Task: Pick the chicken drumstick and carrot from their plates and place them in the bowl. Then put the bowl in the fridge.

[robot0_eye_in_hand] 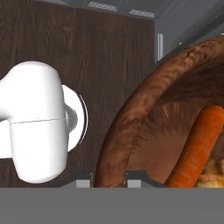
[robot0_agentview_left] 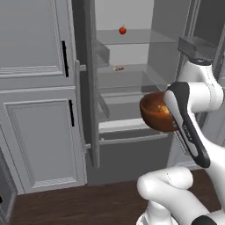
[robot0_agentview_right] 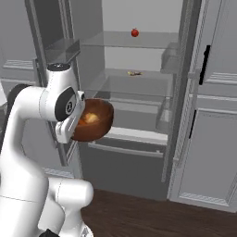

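Note:
I hold the coppery-brown bowl (robot0_agentview_left: 153, 115) (robot0_agentview_right: 97, 124) in the air in front of the open fridge (robot0_agentview_left: 132, 74) (robot0_agentview_right: 129, 88), level with its lower shelf. In the hand view my gripper (robot0_eye_in_hand: 109, 180) is shut on the rim of the bowl (robot0_eye_in_hand: 131, 118). Inside the bowl lie the orange carrot (robot0_eye_in_hand: 197, 148) and the golden chicken drumstick (robot0_eye_in_hand: 213, 171) (robot0_agentview_right: 91, 118). The plates are out of view.
A red apple (robot0_agentview_left: 122, 30) (robot0_agentview_right: 134, 33) sits on the top glass shelf and a small item (robot0_agentview_left: 117, 67) (robot0_agentview_right: 134, 73) on the middle one. Open fridge doors (robot0_agentview_left: 90, 88) (robot0_agentview_right: 185, 92) flank the opening. Grey cabinets (robot0_agentview_left: 35, 88) stand left. Dark wood floor (robot0_agentview_left: 66, 202) lies below.

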You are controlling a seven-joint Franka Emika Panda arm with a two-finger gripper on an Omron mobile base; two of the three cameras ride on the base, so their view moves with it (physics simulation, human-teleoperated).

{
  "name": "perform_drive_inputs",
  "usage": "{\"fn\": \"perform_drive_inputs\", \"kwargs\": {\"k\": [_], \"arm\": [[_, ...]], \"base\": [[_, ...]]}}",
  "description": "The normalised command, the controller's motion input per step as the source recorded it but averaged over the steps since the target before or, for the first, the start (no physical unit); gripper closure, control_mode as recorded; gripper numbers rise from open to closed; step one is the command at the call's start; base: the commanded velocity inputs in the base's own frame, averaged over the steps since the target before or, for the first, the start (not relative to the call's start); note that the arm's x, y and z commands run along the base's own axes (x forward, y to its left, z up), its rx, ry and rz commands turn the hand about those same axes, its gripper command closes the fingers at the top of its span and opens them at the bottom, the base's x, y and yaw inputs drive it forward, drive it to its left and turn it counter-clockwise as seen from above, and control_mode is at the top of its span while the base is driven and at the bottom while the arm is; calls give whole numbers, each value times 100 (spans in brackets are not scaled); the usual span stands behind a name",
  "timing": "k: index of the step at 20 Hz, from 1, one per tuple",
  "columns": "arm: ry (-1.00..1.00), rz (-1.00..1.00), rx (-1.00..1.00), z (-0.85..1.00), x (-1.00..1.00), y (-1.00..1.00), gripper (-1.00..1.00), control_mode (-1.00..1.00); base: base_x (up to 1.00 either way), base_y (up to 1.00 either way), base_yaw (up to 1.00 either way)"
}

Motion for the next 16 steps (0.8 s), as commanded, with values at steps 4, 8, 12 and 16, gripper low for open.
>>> {"fn": "perform_drive_inputs", "kwargs": {"k": [4,8,12,16], "arm": [[0,0,0,0,0,0,100,100],[0,0,0,0,0,0,100,100],[0,0,0,0,0,0,100,100],[0,0,0,0,0,0,100,100]], "base": [[81,-7,-17],[86,0,-8],[84,-14,0],[73,-25,0]]}}
